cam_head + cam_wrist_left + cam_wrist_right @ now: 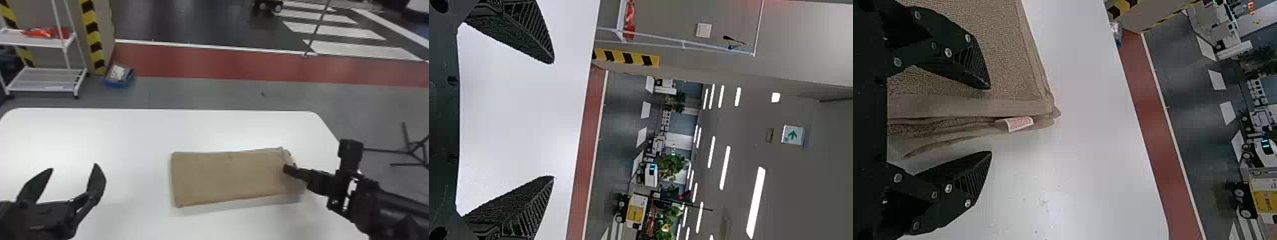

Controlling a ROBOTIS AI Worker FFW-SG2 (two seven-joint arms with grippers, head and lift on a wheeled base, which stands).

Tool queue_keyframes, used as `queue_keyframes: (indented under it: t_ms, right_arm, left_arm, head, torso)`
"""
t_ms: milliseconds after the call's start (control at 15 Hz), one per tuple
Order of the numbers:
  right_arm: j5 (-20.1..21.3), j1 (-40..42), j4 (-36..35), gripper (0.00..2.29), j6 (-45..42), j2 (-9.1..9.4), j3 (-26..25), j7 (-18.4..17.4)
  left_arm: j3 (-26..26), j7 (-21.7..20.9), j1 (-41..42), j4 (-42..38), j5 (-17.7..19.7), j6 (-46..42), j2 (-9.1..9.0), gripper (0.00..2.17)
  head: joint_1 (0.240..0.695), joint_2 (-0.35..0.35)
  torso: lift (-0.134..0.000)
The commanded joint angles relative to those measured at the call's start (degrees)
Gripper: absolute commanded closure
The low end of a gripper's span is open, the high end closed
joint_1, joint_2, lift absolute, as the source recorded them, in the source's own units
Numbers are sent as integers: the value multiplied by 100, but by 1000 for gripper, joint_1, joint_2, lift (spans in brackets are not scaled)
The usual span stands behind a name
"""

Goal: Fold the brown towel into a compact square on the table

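Note:
The brown towel (pixel 226 178) lies flat on the white table (pixel 127 134) as a long folded rectangle, wider than deep. At its right end is my right gripper (pixel 289 170). In the right wrist view, the right gripper (pixel 990 120) is open, one finger over the towel (pixel 998 45) and the other beyond its layered edge, where a small white label shows. My left gripper (pixel 73 169) stands open over the table's left part, apart from the towel; in the left wrist view, the left gripper (pixel 554 120) has nothing between its fingers.
Beyond the table's far edge stand a white shelf cart (pixel 44 41) at the left and a blue bin (pixel 119 76) on the floor. A black stand's legs (pixel 410 151) are on the floor to the right of the table.

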State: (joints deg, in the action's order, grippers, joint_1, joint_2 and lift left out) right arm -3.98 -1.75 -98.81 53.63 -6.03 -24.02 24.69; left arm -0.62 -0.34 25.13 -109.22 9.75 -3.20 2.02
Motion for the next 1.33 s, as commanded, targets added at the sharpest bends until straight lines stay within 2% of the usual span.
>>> queue_keyframes:
  t_ms: [0, 133, 267, 333, 533, 733, 800, 867, 1067, 1200, 1267]
  right_arm:
    - [134, 0, 63, 829, -5, 14, 73, 79]
    - [196, 17, 63, 1413, -5, 23, 65, 150]
    - [143, 96, -33, 1818, 30, 32, 29, 167]
    - [20, 193, -323, 1865, 153, 76, -50, 176]
    - [-771, 615, -1651, 1865, 592, 269, -234, 211]
    - [-1254, 852, -2696, 1862, 786, 577, -225, 211]
    - [-1342, 931, -2899, 1865, 786, 608, -120, 211]
    - [-1351, 975, -3048, 1865, 768, 608, 91, 202]
    - [-1008, 993, -3057, 1862, 610, 608, 1066, -35]
    - [-507, 1028, -2978, 1862, 329, 608, 1919, -255]
    - [-270, 1028, -2863, 1862, 206, 608, 2253, -342]
  left_arm:
    - [9, -10, 0, 24, 0, 0, 0, 43]
    - [9, -18, 0, 68, 9, -18, 0, 43]
    - [9, -27, 0, 85, 9, -18, 0, 43]
    - [9, -27, 0, 85, 9, -18, 0, 43]
    - [9, -27, 0, 85, 9, 0, -9, 43]
    - [9, -27, 0, 85, 0, -18, -17, 43]
    - [9, -27, 0, 85, 0, -18, -17, 43]
    - [9, -27, 0, 85, 0, -18, -17, 43]
    - [0, -27, -9, 94, 0, 0, -26, 43]
    - [9, -27, 0, 103, 0, 0, -17, 43]
    - [9, -27, 9, 103, 0, 0, -17, 43]
  head:
    - [695, -182]
    - [695, -173]
    - [695, -171]
    - [695, -172]
    - [695, -166]
    - [695, -139]
    - [695, -127]
    - [695, -102]
    - [695, -50]
    - [695, -10]
    - [695, 35]
  torso:
    - [-114]
    - [-114]
    - [-114]
    - [-114]
    - [-114]
    - [-114]
    - [-114]
    - [-114]
    - [-114]
    - [-114]
    - [-114]
